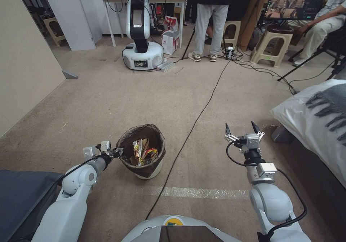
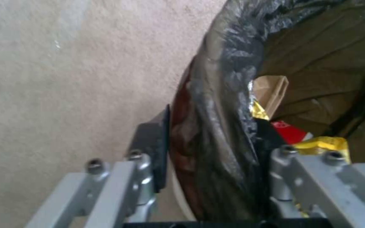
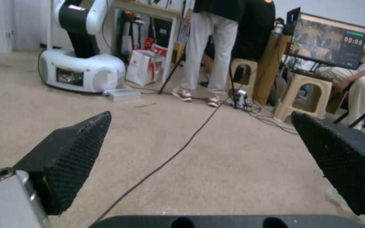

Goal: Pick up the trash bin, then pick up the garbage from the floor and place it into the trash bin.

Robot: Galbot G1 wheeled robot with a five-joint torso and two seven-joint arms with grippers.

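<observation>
The trash bin (image 1: pixel 148 170), a small white pail lined with a dark bag, stands on the tan floor (image 1: pixel 108 101) in front of me to the left. Inside it lies garbage (image 1: pixel 143 152): yellow and red wrappers (image 2: pixel 317 142) and a brown paper bag (image 2: pixel 271 91). My left gripper (image 1: pixel 119 151) straddles the bin's near-left rim (image 2: pixel 220 95), one finger (image 2: pixel 153 145) outside and the other inside, partly open around the bag-covered edge. My right gripper (image 1: pixel 242 128) hangs open above bare carpet to the right of the bin, and its black fingertips (image 3: pixel 77 142) hold nothing.
A black cable (image 1: pixel 202 108) runs across the carpet between the arms. A bed with white bedding (image 1: pixel 310 123) lies at the right, and a wall panel (image 1: pixel 25 61) at the left. Another robot (image 1: pixel 141 51), stools (image 1: pixel 268 47) and people stand at the back. A tape strip (image 1: pixel 202 192) crosses the floor close to me.
</observation>
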